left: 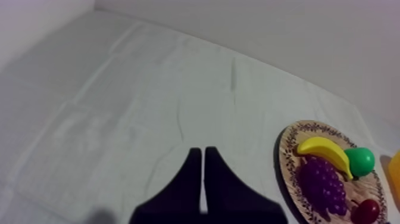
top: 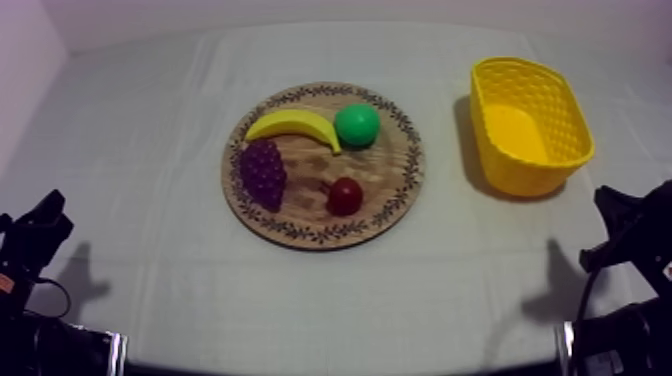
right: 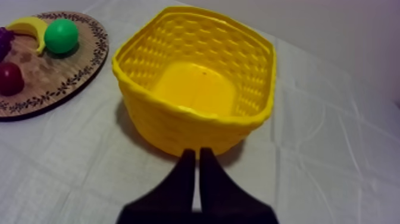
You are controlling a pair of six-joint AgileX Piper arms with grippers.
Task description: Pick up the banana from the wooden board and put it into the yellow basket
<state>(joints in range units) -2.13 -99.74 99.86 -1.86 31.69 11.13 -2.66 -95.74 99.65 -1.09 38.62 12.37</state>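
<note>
A yellow banana lies on the far part of the round wooden board, beside a green round fruit. The yellow basket stands empty at the right of the table. My left gripper is held above the table at the left, and its fingers lie together as a narrow wedge over bare cloth, with the banana off to one side. My right gripper is held above the table at the right, fingers together, just in front of the basket. The banana shows beyond on the board.
On the board also lie a purple bunch of grapes and a small red fruit. Grey-white cloth covers the table, with open room in front of the board and at the left.
</note>
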